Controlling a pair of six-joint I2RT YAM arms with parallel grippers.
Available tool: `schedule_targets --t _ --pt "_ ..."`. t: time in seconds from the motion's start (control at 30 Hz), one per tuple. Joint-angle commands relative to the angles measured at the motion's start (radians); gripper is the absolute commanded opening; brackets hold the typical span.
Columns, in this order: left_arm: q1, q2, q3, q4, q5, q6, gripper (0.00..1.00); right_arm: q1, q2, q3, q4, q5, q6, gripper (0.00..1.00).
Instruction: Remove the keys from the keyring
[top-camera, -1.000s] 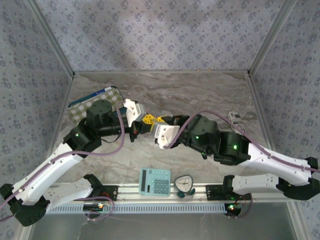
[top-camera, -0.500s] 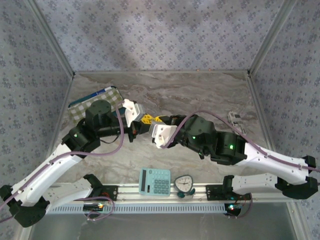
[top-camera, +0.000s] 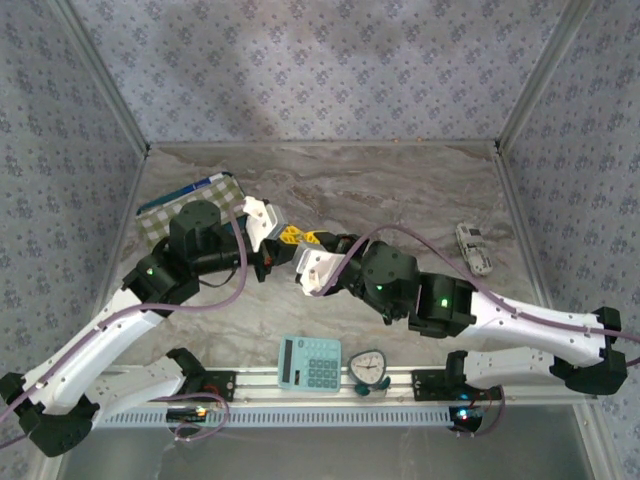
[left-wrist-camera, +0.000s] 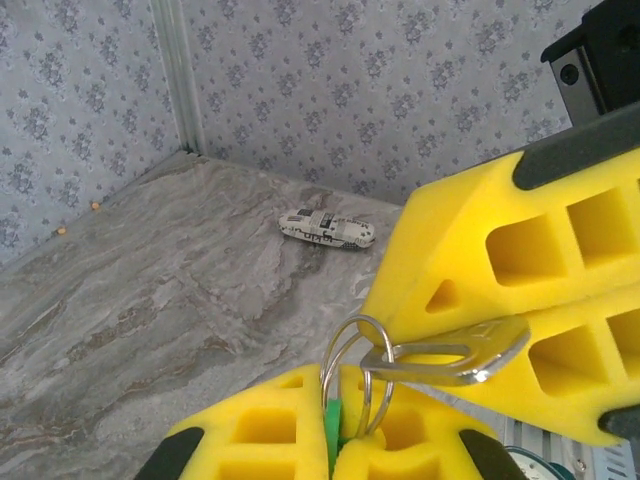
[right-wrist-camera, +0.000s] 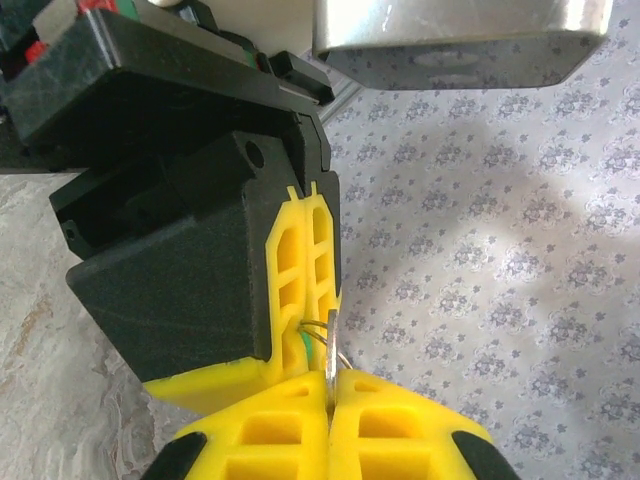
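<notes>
Above the middle of the table my two grippers meet tip to tip. The left gripper (top-camera: 289, 236) is shut on the wire keyring (left-wrist-camera: 347, 372), with a green tag (left-wrist-camera: 333, 432) pinched between its yellow fingers. A silver key (left-wrist-camera: 455, 357) hangs on that ring by its head. My right gripper (top-camera: 318, 241) is shut on the key, and its yellow fingers (left-wrist-camera: 520, 280) come in from the right in the left wrist view. In the right wrist view the key (right-wrist-camera: 331, 345) stands edge-on between my right fingers, and the ring (right-wrist-camera: 316, 328) runs into the left gripper's fingers (right-wrist-camera: 305, 255).
A small printed case (top-camera: 473, 246) lies on the marble table at the right. A blue calculator (top-camera: 309, 363) and a round clock (top-camera: 368, 368) sit at the near edge. A green checked pouch (top-camera: 160, 218) lies at the left, behind the left arm. Patterned walls enclose the table.
Both grippers have drifted a little left together, still joined at the ring and key. The right arm has swung left and lower, uncovering the printed case.
</notes>
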Motion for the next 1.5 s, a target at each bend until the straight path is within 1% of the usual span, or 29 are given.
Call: schedule_targets --t 0.0,0.13,0.17,0.23,0.27,0.33,0.43,0.53,0.63,0.7,0.8,0.93,1.03,1.1,1.2,1.27,1.37,1.47 --pt "-0.008 -0.002 0.025 0.286 0.000 -0.024 0.00 0.055 0.073 -0.064 -0.103 -0.334 0.019 0.00" --pt "-0.012 0.000 0.025 0.296 0.008 -0.027 0.00 0.048 0.083 -0.060 -0.133 -0.395 0.028 0.00" --pt "-0.012 -0.002 0.024 0.298 0.005 -0.025 0.00 0.028 0.063 -0.064 -0.142 -0.487 0.052 0.00" --pt "-0.010 -0.006 0.023 0.295 -0.001 -0.022 0.00 0.003 0.031 -0.079 -0.106 -0.518 0.075 0.00" --pt "-0.011 -0.005 0.025 0.290 0.000 -0.019 0.00 0.004 0.024 -0.082 -0.115 -0.517 0.076 0.00" --pt "-0.011 -0.003 0.033 0.274 0.007 -0.009 0.00 0.021 0.037 -0.067 -0.186 -0.476 0.039 0.00" --pt "-0.011 0.003 0.043 0.264 0.011 -0.003 0.00 0.026 0.047 -0.062 -0.227 -0.484 0.029 0.00" --pt "-0.011 0.008 0.043 0.272 0.016 -0.006 0.00 0.048 0.074 -0.056 -0.267 -0.425 -0.023 0.00" --pt "-0.012 0.014 0.043 0.279 0.030 -0.013 0.00 0.070 0.105 -0.060 -0.245 -0.368 -0.058 0.00" --pt "-0.013 0.013 0.043 0.286 0.028 -0.015 0.00 0.072 0.123 -0.057 -0.231 -0.377 -0.053 0.00" --pt "-0.015 0.005 0.046 0.287 0.025 -0.013 0.00 0.076 0.148 -0.067 -0.207 -0.338 -0.057 0.00" --pt "-0.016 -0.004 0.037 0.285 0.014 -0.009 0.00 0.073 0.141 -0.078 -0.171 -0.367 -0.042 0.00" --pt "-0.016 -0.007 0.027 0.301 0.022 -0.015 0.00 0.087 0.181 -0.072 -0.189 -0.304 -0.097 0.00" --pt "-0.015 -0.007 0.023 0.310 0.026 -0.022 0.00 0.086 0.186 -0.071 -0.193 -0.319 -0.102 0.00" --pt "-0.016 -0.009 0.019 0.323 0.036 -0.031 0.00 0.091 0.206 -0.074 -0.188 -0.300 -0.122 0.00" --pt "-0.017 -0.007 0.020 0.328 0.048 -0.037 0.00 0.085 0.199 -0.079 -0.164 -0.330 -0.107 0.00" --pt "-0.020 -0.008 0.018 0.335 0.051 -0.041 0.00 0.088 0.200 -0.076 -0.146 -0.331 -0.100 0.00" --pt "-0.022 -0.011 0.004 0.371 0.081 -0.066 0.00 0.086 0.204 -0.063 -0.134 -0.365 -0.084 0.00"
